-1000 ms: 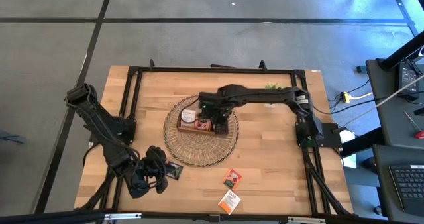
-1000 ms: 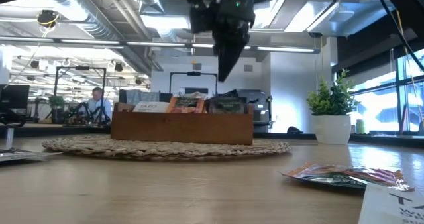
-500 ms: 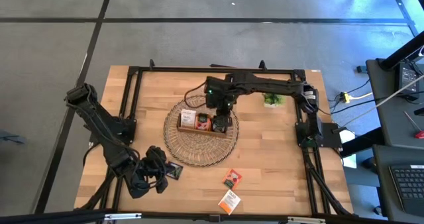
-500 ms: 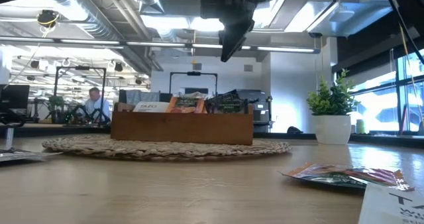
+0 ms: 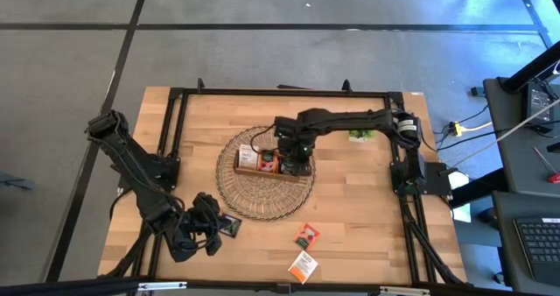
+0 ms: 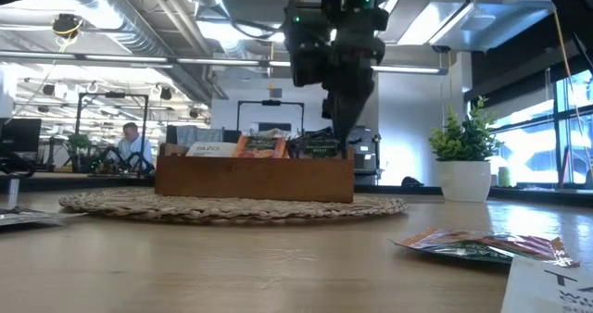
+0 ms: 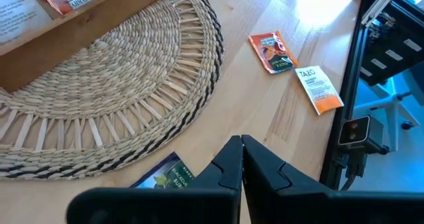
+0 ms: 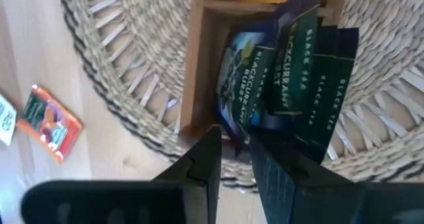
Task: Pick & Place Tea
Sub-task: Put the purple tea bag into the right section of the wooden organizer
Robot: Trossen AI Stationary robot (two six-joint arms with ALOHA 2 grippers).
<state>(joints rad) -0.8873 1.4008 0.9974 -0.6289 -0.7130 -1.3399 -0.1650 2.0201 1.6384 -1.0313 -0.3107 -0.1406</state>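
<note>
A brown wooden tray (image 5: 262, 164) stands on a round woven mat (image 5: 265, 195) and holds tea sachets in its compartments. Dark green sachets (image 8: 291, 78) stand in its right-hand compartment (image 6: 320, 146). My right gripper (image 8: 233, 144) points down at their top edges, its fingers a narrow gap apart. Two more sachets lie on the table near the front: an orange-red one (image 5: 306, 236) and a white-orange one (image 5: 302, 266). My left gripper (image 7: 240, 151) is shut near the table's front left, beside a dark sachet (image 7: 162, 177) that lies flat at the mat's edge. My right gripper comes from above, slanting down, and its fingertips (image 6: 338, 142) reach the top edges of the dark green sachets (image 8: 242, 118) in the tray. I cannot tell whether they touch a sachet or whether an edge sits between them.
A small potted plant (image 5: 359, 131) stands behind the tray toward the right. A black frame (image 5: 175, 121) runs round the tabletop. Bare wood lies in front of the mat and to its right.
My right gripper has first risen a little above the tray, then come down and slightly toward the table's right, onto the compartment with the dark green sachets, tipping more steeply downward.
</note>
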